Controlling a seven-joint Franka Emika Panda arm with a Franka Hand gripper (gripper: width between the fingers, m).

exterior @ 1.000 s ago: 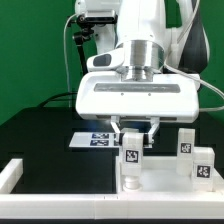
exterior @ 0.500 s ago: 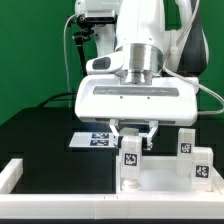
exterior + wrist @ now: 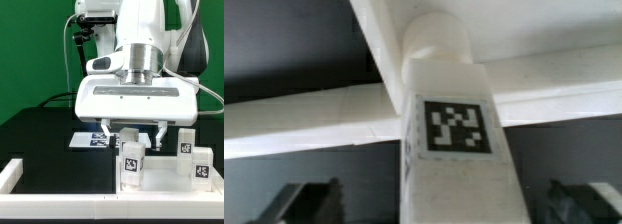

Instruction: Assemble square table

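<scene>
The nearest leg [image 3: 131, 163] of the square table stands upright on the white slab [image 3: 160, 178], a black-and-white tag on its front face. Half a second ago the two fingers sat close in against its top, with the tag partly between them; now they stand spread, one finger [image 3: 107, 129] off toward the exterior view's left and the other off toward the exterior view's right, with a clear gap on each side of the leg. The leg itself has settled a little lower and turned.

The gripper [image 3: 134, 132] hangs directly over the leg with its jaws released and nothing held. The leg's top lies just below and between the fingertips, free of both. In the wrist view the leg [image 3: 448, 130] runs up the middle of the picture, its tag facing the camera, and a dark finger pad [image 3: 299, 202] shows on either side of it, apart from its sides.

Two more legs stand on the slab toward the exterior view's right: one [image 3: 186, 143] further back and one [image 3: 202, 164] nearer the front, both upright and both tagged. Behind the gripper the marker board [image 3: 92, 139] lies flat on the black table [image 3: 40, 135]. A long white bar [image 3: 9, 175] edges the workspace at the exterior view's left.
</scene>
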